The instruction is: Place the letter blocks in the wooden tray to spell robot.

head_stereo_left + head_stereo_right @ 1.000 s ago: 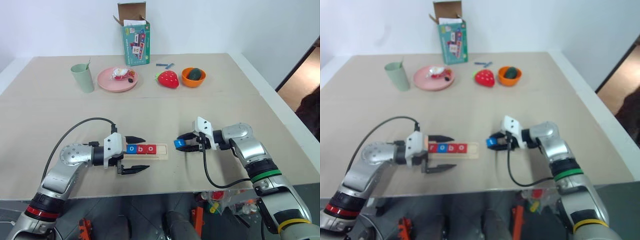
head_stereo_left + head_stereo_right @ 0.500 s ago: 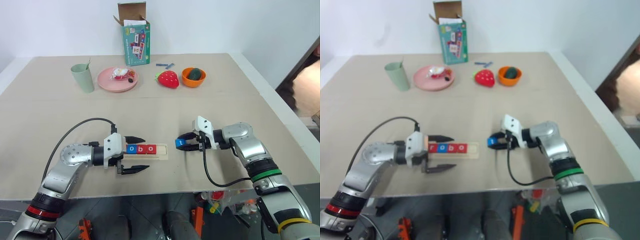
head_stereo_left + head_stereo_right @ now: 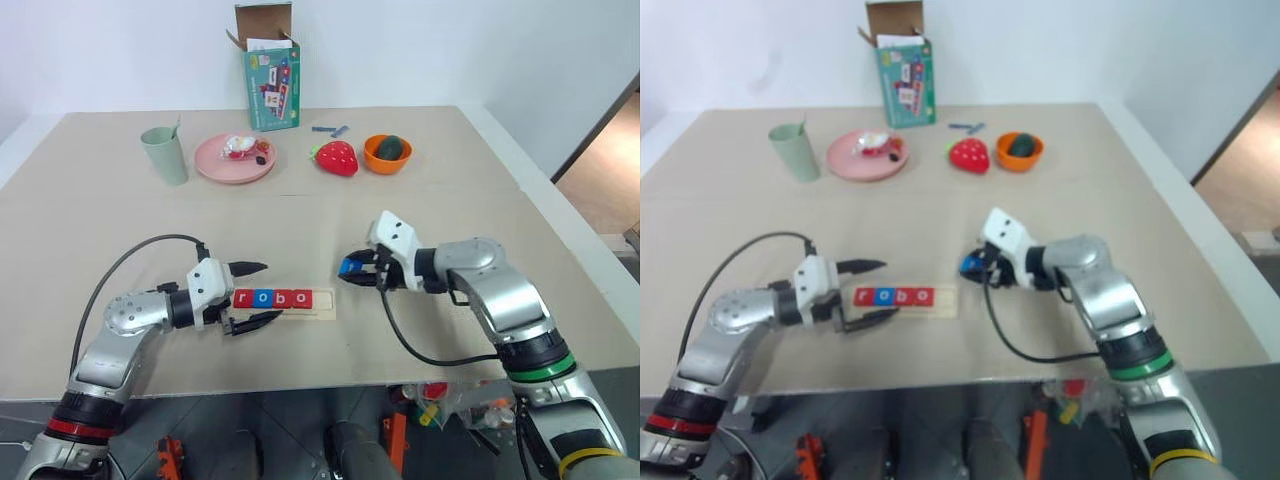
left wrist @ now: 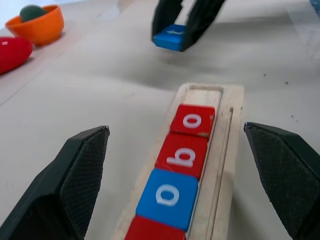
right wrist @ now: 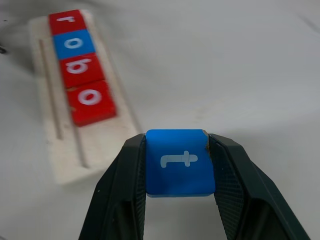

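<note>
**A:** Right hand (image 3: 352,270) is clamped on the blue t block (image 5: 180,161), and it has lifted and swung closer to the wooden tray (image 3: 322,309) over the last second.

**B:** So only the last slot is left?

**A:** Yes: r, o, b, o (image 3: 271,298) already sit in the groove near the worktop's (image 3: 300,215) front edge. Left hand (image 3: 252,294) stays spread wide, empty, at the tray's left end.

**B:** Any view add something?

**A:** Right wrist view shows the t clearly; the head views show merely a blue tile.
</note>
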`<state>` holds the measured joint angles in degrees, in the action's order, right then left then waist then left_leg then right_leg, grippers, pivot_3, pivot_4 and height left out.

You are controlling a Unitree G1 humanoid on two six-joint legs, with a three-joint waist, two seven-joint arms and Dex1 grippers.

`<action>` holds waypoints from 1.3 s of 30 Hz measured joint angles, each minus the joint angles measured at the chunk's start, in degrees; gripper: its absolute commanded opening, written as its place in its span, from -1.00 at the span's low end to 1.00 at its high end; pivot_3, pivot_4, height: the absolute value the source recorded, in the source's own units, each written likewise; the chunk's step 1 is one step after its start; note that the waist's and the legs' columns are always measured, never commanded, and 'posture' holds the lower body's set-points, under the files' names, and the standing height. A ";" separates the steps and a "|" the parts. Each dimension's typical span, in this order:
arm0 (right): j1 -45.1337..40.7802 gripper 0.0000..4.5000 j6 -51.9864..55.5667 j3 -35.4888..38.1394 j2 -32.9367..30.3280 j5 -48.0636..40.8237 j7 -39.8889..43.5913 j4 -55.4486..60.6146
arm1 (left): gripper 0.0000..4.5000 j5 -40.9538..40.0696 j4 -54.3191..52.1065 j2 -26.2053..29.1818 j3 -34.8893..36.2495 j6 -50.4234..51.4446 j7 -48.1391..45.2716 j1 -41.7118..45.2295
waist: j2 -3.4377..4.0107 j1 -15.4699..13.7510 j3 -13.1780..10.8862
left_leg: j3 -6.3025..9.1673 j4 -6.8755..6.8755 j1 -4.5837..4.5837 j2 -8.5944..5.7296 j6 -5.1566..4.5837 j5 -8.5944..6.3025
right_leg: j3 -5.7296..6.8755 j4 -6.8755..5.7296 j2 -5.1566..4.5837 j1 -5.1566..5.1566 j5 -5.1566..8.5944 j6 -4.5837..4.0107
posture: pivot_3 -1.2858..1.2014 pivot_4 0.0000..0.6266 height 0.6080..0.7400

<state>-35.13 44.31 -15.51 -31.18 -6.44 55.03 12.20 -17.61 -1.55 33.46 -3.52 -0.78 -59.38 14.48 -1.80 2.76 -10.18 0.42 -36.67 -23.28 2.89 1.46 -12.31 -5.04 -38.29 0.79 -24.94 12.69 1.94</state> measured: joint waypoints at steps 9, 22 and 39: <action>0.36 -0.31 -1.24 -4.93 1.69 0.52 -2.29 -1.70 | 1.00 -1.71 1.09 0.88 0.59 0.75 -2.53 0.20 | -0.01 0.00 0.00 | -0.01 -0.01 -0.02 0.00 0.02 0.01 | 0.00 0.01 -0.01 0.00 0.00 0.01 | 0.03 -0.52 1.00; 0.35 -0.31 -3.66 -6.74 2.01 -0.06 -0.06 -2.98 | 1.00 -1.72 1.06 0.88 0.68 1.11 -2.42 0.17 | -0.01 0.01 0.00 | 0.00 0.01 -0.02 0.01 0.01 0.01 | 0.01 0.01 0.01 -0.02 0.00 0.00 | 0.03 -0.52 1.00; -0.67 -0.31 -7.89 -7.22 2.85 -0.07 0.92 -5.72 | 1.00 -1.61 0.88 1.00 0.70 1.09 -2.38 -0.04 | -0.01 0.01 0.00 | 0.00 0.01 -0.02 0.01 0.02 0.01 | 0.01 0.01 0.01 -0.02 0.00 0.00 | 0.03 -0.52 1.00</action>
<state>-35.80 36.41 -22.73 -28.33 -6.51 55.94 6.48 -19.22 -0.67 34.46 -2.82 0.30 -61.75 14.44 -1.81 2.77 -10.17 0.42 -36.66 -23.31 2.90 1.47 -12.30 -5.03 -38.28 0.80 -24.96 12.69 1.94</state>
